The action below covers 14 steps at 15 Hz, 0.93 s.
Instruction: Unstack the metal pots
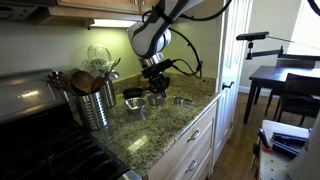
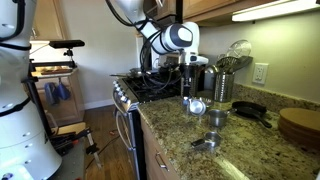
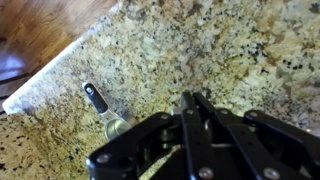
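Observation:
Two small shiny metal pots lie apart on the granite counter: one [image 1: 135,104] near the canister, one [image 1: 182,101] toward the counter edge; a third is held in my gripper. They also show in an exterior view as a pot held in the gripper [image 2: 196,105], a middle pot [image 2: 217,117] and a near pot [image 2: 205,142]. My gripper [image 1: 155,78] [image 2: 190,85] hangs just above the counter. In the wrist view its fingers [image 3: 190,100] are shut with a bit of the held pot visible between them. A pot's handle [image 3: 95,97] lies to their left, its bowl mostly hidden under the gripper.
A ribbed steel canister of wooden spoons [image 1: 95,100] [image 2: 222,85] and a wire whisk [image 1: 100,55] stand at the back. A black pan [image 1: 133,93] [image 2: 250,110] lies by the wall. A wooden board [image 2: 300,125] is at the far end. The stove [image 2: 150,85] borders the counter.

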Tool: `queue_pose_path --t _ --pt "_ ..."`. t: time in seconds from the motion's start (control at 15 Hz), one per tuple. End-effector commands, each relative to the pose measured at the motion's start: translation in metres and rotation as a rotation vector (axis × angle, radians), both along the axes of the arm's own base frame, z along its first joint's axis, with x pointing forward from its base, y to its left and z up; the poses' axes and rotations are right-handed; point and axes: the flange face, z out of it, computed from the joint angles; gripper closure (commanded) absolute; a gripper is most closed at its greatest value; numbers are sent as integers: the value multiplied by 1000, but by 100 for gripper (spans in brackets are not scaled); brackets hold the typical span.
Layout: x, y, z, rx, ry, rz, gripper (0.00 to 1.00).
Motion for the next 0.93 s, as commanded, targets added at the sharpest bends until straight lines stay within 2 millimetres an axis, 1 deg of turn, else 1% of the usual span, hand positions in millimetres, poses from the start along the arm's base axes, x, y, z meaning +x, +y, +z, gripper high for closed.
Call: queue_pose_path --t 0.0,0.4,0.87 --pt "-22 8 2 -12 52 47 93" --pt "-32 20 -16 -34 119 106 93" --pt "-34 22 -34 -108 167 161 93"
